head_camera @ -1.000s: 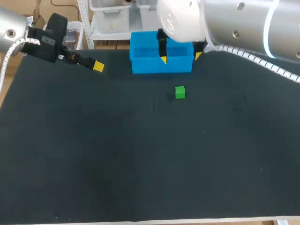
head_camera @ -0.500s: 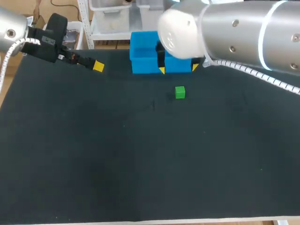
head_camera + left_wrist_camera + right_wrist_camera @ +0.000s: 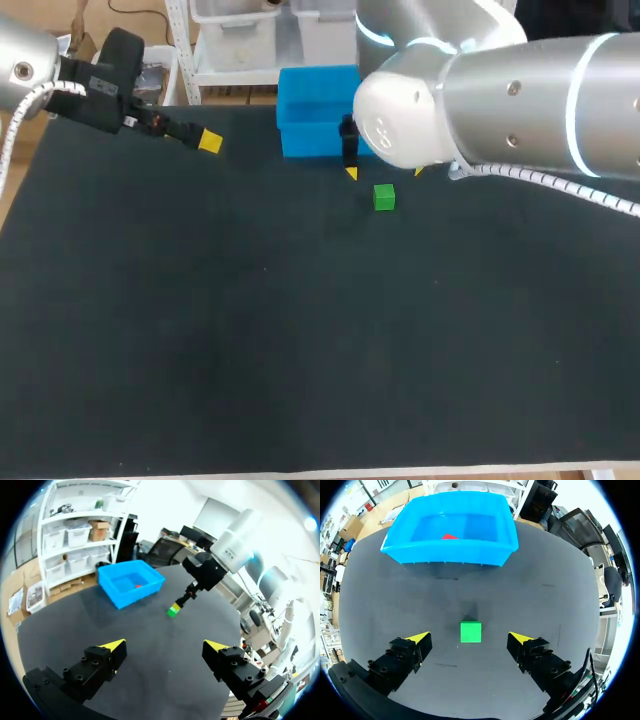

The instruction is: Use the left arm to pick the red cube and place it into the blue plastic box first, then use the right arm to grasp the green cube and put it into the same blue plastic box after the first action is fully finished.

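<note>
The right gripper is wide open and holds nothing. The green cube sits on the black table, right under the gap between the two yellow-tipped fingers. Neither finger touches it. A little way ahead of this gripper stands the blue plastic box. The red cube lies inside the box, close to its near wall.

The left gripper is open too, with nothing between its fingers. It hangs over the table well apart from everything else. Far ahead of it are the blue box and the green cube, with the right gripper just above that cube.
</note>
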Tool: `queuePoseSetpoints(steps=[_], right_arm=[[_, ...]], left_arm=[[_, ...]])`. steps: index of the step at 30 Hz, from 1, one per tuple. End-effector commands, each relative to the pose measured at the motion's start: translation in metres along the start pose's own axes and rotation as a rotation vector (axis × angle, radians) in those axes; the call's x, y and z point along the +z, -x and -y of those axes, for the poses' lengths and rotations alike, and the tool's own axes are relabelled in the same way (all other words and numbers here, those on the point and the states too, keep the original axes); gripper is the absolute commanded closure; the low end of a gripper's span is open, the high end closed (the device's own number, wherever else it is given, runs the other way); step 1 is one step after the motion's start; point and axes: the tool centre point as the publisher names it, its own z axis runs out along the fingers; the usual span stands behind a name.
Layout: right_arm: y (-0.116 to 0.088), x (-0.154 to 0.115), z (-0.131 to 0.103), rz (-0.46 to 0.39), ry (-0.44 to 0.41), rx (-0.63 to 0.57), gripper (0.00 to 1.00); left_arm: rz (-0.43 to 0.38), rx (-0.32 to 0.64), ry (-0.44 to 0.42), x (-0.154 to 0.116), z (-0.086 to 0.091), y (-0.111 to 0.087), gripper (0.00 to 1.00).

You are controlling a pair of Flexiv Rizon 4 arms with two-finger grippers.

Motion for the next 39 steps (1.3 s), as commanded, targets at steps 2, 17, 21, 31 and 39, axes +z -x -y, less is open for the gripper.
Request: queuePoseSetpoints(steps=[2,17,21,31,39], right_arm=[[-0.006,0.010,0.002,0.036,-0.010,-0.025,0.00],[-0.005,0.033,-0.007,0.026,-0.006,-0.050,0.00],[-0.002,0.037,-0.009,0.020,-0.005,-0.057,0.00],[-0.001,0.045,-0.007,0.018,-0.004,-0.055,0.00],[-0.004,0.051,-0.007,0.017,-0.003,-0.047,0.00]], left_arm=[[0.007,0.003,-0.002,0.000,0.000,-0.001,0.00],[0.007,0.003,-0.002,0.000,0.000,-0.001,0.00],[0.007,0.003,-0.002,0.000,0.000,-0.001,0.00],[0.007,0.003,-0.002,0.000,0.000,-0.001,0.00],[0.007,0.003,-0.002,0.000,0.000,-0.001,0.00]])
